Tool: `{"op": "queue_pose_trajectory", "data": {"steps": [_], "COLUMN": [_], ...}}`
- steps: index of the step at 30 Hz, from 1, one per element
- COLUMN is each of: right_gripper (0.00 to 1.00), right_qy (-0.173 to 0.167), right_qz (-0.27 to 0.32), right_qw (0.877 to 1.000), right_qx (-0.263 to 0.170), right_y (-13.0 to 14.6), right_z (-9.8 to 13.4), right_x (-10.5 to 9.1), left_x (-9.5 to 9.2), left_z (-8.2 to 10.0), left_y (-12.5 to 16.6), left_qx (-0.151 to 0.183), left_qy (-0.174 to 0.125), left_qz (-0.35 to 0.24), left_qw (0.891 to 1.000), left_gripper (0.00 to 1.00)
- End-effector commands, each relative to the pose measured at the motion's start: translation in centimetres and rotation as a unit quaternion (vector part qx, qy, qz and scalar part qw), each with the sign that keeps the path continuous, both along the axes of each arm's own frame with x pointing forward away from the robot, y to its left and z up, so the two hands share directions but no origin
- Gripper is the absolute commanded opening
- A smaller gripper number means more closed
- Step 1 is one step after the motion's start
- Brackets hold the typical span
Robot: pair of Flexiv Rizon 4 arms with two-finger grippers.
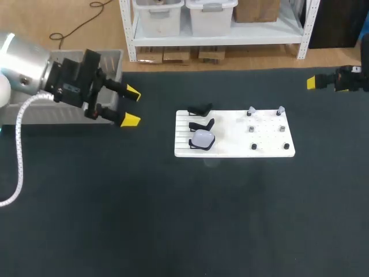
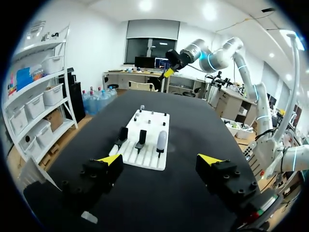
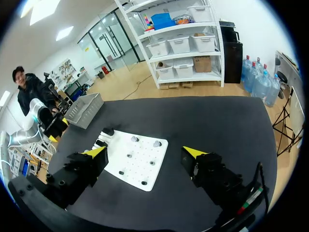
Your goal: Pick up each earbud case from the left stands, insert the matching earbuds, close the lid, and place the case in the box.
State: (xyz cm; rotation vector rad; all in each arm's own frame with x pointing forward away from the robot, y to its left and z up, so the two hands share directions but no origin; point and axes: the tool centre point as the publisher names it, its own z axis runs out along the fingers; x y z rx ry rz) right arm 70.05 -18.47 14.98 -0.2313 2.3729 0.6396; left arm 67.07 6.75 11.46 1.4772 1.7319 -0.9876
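A white board [image 1: 234, 134] lies mid-table. Three black stands [image 1: 200, 109] line its left side, and the nearest one carries a white earbud case [image 1: 202, 138]. Small earbuds [image 1: 251, 109] sit on pegs at the board's right side. My left gripper [image 1: 131, 107] hovers open and holding nothing, left of the board. In the left wrist view, the gripper [image 2: 160, 160] faces the case [image 2: 161, 141] and stands [image 2: 123, 134] ahead. My right gripper [image 1: 314, 82] is at the far right edge, away from the board. Its own view shows it [image 3: 145, 151] open, with the board [image 3: 140, 169] ahead.
A grey box [image 1: 112, 60] stands at the back left, behind my left gripper; the right wrist view shows the box [image 3: 84, 110] too. Dark table mat surrounds the board on all sides.
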Motion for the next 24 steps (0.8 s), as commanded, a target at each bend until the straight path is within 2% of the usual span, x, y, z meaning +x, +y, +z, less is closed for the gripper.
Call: {"op": "queue_pose_trajectory", "data": {"steps": [1,9,13,17,24], "right_gripper": [1.0,1.0,1.0,1.0,1.0], "right_qy": [0.0,0.0,0.0,0.0,0.0], "right_qz": [0.001,0.001,0.001,0.001,0.001], "right_qw": [1.0,1.0,1.0,1.0,1.0], "right_qx": [0.0,0.0,0.0,0.0,0.0], "right_y": [-0.1,-0.1,-0.1,-0.1,-0.1], "right_z": [0.0,0.0,0.0,0.0,0.0], "right_x": [0.0,0.0,0.0,0.0,0.0], "left_x": [-0.6,-0.9,-1.0,-0.9,-0.2], "left_z": [-2.0,-3.7,-4.3,-5.3,-6.6], "left_y": [-1.0,-3.6,-4.7,-5.6,-7.4], "left_qx": [-0.004,-0.035,-0.044,-0.041,-0.034], "left_qy": [-0.023,-0.017,-0.028,-0.036,-0.027], "left_qz": [0.005,-0.01,-0.028,-0.048,-0.065], "left_qw": [1.0,0.999,0.998,0.997,0.997], "left_gripper": [1.0,1.0,1.0,1.0,1.0]}}
